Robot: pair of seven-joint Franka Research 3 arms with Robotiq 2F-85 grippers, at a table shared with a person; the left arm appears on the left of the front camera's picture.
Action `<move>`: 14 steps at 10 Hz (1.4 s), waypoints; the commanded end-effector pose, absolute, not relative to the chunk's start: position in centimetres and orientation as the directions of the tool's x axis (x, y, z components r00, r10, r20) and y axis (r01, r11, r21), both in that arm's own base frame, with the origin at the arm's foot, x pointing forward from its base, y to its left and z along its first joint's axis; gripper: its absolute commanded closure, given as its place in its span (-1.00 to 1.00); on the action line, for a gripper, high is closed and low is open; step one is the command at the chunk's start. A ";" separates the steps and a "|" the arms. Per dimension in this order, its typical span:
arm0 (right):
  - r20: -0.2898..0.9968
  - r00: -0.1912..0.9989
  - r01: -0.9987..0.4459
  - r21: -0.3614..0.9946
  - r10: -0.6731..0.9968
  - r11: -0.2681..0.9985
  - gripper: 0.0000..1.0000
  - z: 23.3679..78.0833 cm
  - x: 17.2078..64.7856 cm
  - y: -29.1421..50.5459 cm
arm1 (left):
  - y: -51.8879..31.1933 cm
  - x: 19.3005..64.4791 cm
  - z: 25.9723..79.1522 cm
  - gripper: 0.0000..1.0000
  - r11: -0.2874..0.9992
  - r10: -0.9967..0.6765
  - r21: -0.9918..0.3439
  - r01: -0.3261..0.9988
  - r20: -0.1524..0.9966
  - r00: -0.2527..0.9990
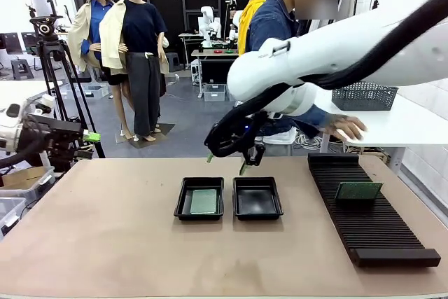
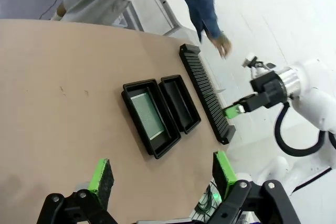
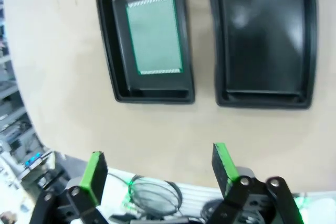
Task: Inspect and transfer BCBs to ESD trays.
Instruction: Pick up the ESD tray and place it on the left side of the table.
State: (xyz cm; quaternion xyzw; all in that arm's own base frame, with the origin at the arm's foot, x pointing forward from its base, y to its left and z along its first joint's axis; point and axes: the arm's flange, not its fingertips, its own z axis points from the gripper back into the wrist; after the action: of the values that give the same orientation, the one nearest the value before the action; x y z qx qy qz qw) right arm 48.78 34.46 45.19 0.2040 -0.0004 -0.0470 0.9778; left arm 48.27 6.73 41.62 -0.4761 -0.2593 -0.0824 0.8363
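The right gripper (image 1: 226, 163) is hovering, jaws wide, over the ESD trays (image 1: 257, 216); a BCB (image 1: 204, 201) is lying in the left one. The left gripper (image 2: 163, 169) is hanging wide-jawed off to the side.

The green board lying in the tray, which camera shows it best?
The right wrist view: it looks straight down on the green board, large and unobstructed inside its tray, with the pale rows along its short ends visible. The front view shows it small and foreshortened; the left wrist view shows it slanted and farther off.
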 end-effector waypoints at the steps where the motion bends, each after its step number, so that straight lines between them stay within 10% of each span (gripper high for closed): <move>1: -0.009 0.991 0.123 0.388 -0.130 0.914 -1.00 46.1 46.7 30.7 | 4.0 47.9 41.7 -1.00 0.562 0.087 -0.738 0.372 0.501 0.861; 14: 0.049 0.996 0.014 0.721 -0.071 0.692 -1.00 48.4 49.6 3.6 | -12.2 50.0 41.5 -1.00 0.847 -0.035 -0.468 0.253 0.424 0.905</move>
State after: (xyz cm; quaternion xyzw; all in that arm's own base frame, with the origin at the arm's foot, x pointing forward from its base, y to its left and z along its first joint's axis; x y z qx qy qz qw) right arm 49.66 4.64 49.72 0.3628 -0.0430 -0.0344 0.9302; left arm 49.15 -11.48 41.04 -0.2868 -0.2055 -0.0885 0.9315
